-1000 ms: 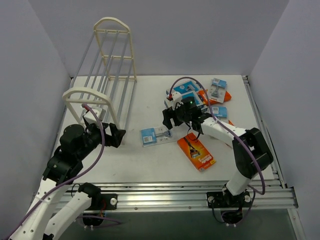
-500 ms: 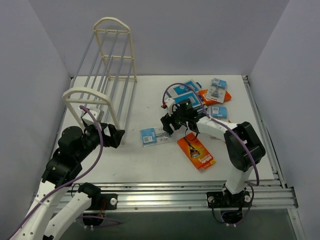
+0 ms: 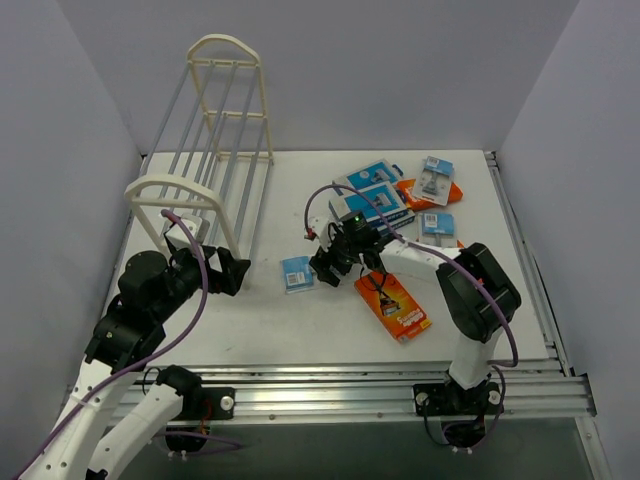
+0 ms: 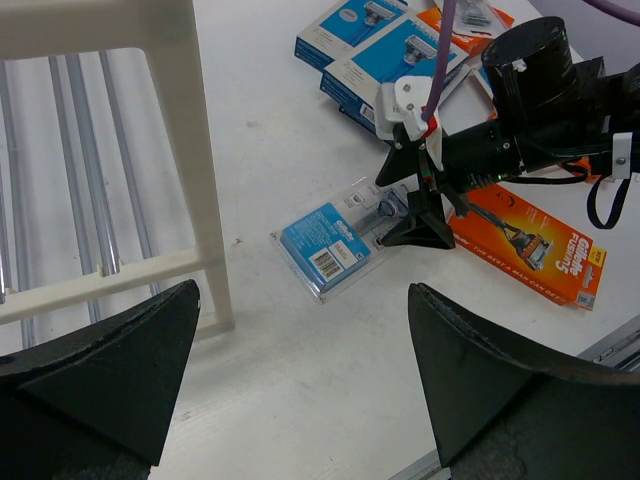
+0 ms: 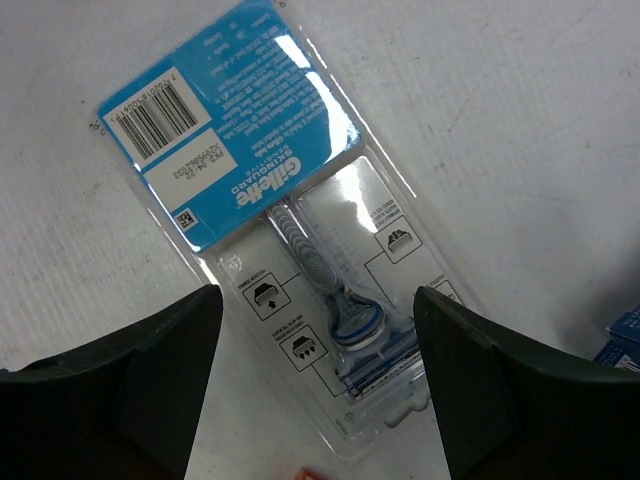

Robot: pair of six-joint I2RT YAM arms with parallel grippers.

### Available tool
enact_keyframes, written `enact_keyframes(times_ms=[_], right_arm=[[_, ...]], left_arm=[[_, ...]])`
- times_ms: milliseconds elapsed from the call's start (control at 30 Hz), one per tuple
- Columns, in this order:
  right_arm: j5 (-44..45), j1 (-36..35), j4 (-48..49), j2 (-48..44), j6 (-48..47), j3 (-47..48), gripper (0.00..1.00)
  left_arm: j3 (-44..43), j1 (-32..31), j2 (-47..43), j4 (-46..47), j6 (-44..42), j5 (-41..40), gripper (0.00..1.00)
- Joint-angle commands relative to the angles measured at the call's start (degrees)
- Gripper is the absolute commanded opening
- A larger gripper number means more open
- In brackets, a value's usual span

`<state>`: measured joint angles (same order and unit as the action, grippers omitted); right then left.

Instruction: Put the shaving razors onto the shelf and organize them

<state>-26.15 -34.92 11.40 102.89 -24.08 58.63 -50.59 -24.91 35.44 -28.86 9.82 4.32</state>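
Note:
A white blister pack with a blue header (image 3: 298, 273) lies flat on the table near its middle; it also shows in the right wrist view (image 5: 290, 255) and the left wrist view (image 4: 335, 247). My right gripper (image 3: 330, 265) is open and low over this pack, one finger on each side of its razor end (image 5: 318, 400). My left gripper (image 3: 232, 272) is open and empty beside the near end frame of the cream-white shelf (image 3: 215, 150), also seen from the left wrist (image 4: 195, 190). An orange box (image 3: 393, 303) lies near the right arm.
Blue-and-white boxes (image 3: 372, 195), another orange box (image 3: 430, 192) and small blister packs (image 3: 437, 224) lie at the back right. Grey walls stand close on the left, back and right. A metal rail runs along the near table edge (image 3: 400, 385).
My right gripper has moved left and down over the blister pack, which now sits between its open fingers. The left arm has barely moved.

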Motion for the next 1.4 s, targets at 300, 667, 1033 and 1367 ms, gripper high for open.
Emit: enact_keyframes(times_ms=[300,667,1033,1367], right_arm=[[5.84,-1.29,-4.63,5.04,-0.97,6.32,0.69],[8.48,-4.18,-4.98,7.06,1.13,7.29,0.48],[10.77,-7.44,-3.49,8.55,8.25,6.49,0.26],[11.21,-7.62,-4.9,11.1,14.31,9.39,0.1]], left_arm=[[-0.56,0.21,-0.2,2.58,-0.51,0.08,0.94],[-0.57,0.21,-0.2,2.49,-0.51,0.17,0.94],[-0.57,0.21,0.24,2.41,-0.42,-0.1,0.94],[-0.56,0.21,0.24,2.14,-0.42,-0.54,0.94]])
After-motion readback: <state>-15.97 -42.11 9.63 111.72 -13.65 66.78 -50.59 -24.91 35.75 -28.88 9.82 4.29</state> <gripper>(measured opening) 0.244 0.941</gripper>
